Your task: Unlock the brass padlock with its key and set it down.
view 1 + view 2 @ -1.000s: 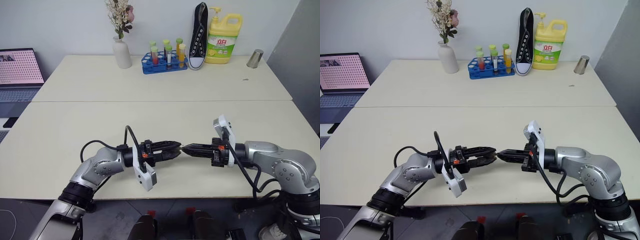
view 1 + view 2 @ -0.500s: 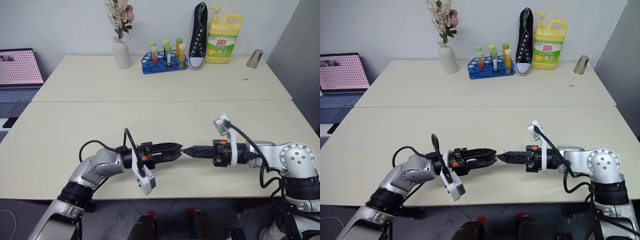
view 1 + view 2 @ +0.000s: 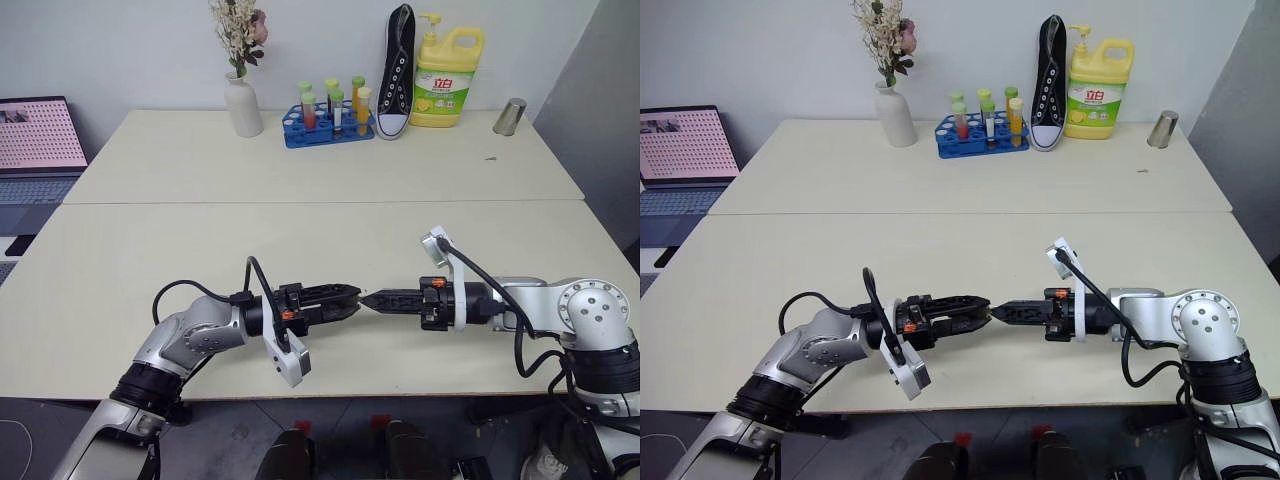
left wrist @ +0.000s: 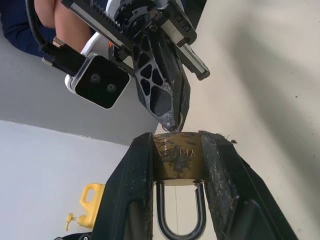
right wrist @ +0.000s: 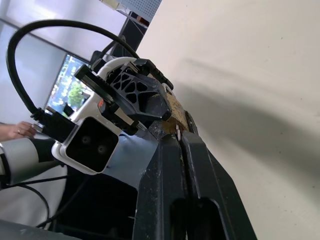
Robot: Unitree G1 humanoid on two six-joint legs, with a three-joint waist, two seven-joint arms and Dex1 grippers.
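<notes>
The brass padlock (image 4: 175, 157) sits clamped between the two fingers of my left gripper (image 3: 350, 298), which points right just above the table's front part. Its silvery shackle (image 4: 180, 220) faces back toward the wrist. My right gripper (image 3: 368, 299) points left and meets it tip to tip. Those fingers are pressed together against the padlock's bottom face (image 5: 176, 107). A sliver of silvery metal, the key (image 4: 171, 125), shows pinched at their ends. The rest of the key is hidden.
Along the far edge of the cream table (image 3: 300, 240) stand a white vase (image 3: 243, 105), a blue test-tube rack (image 3: 325, 125), a black shoe (image 3: 397, 70), a yellow detergent bottle (image 3: 445, 75) and a metal cup (image 3: 511, 116). An open laptop (image 3: 38, 135) sits at the left.
My right wrist has rolled about its own axis while its tips stayed at the padlock; the arm behind it has swung. The left gripper and the padlock have held still.
</notes>
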